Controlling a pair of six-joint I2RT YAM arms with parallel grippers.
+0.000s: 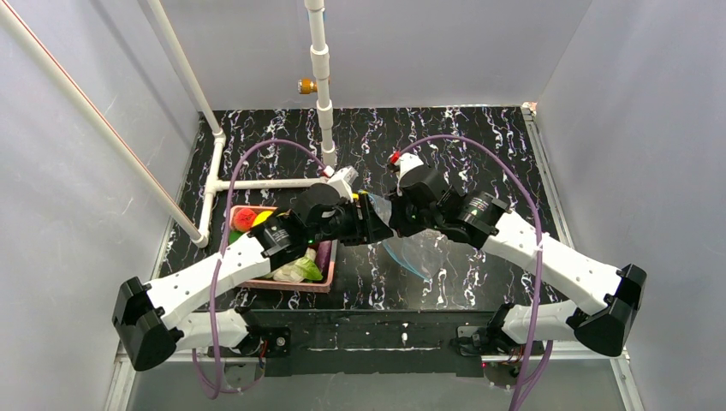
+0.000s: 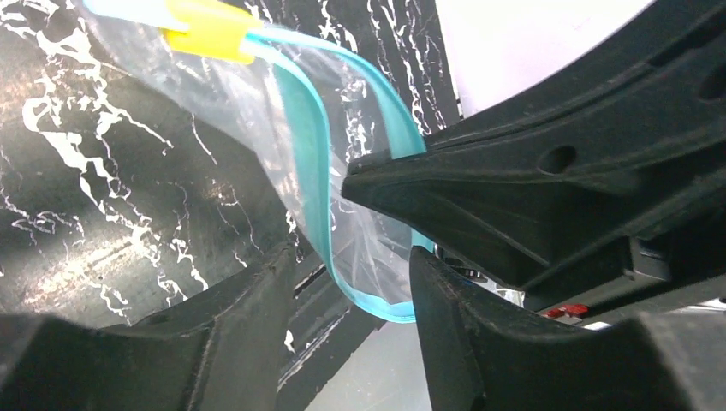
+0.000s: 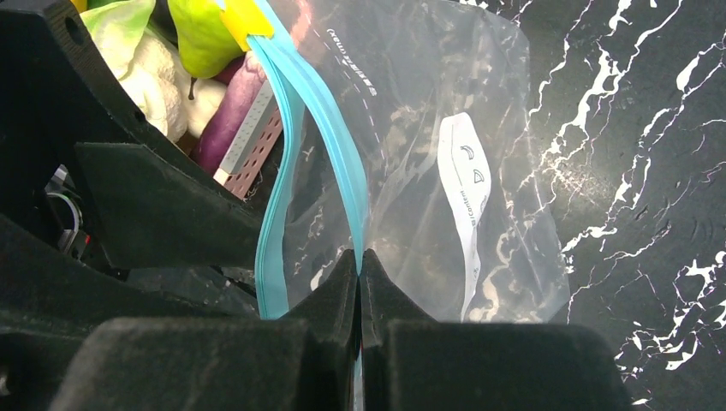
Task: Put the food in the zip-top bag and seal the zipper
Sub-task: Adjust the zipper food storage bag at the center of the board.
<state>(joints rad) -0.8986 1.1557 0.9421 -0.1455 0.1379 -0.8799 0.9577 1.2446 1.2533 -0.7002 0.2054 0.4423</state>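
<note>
The right fingers (image 3: 360,267) are closed on one lip of the teal zipper (image 3: 272,248), holding up the clear zip-top bag (image 3: 445,111) over the centre of the bench (image 1: 479,145). The left fingers (image 1: 368,220) stand apart with the other zipper lip looped between them. Contact cannot be confirmed. A yellow slider (image 3: 246,20) sits on the zipper's far end. The food (image 3: 201,38) lies in the pink basket (image 1: 291,286), at 9 o'clock from the bag.
</note>
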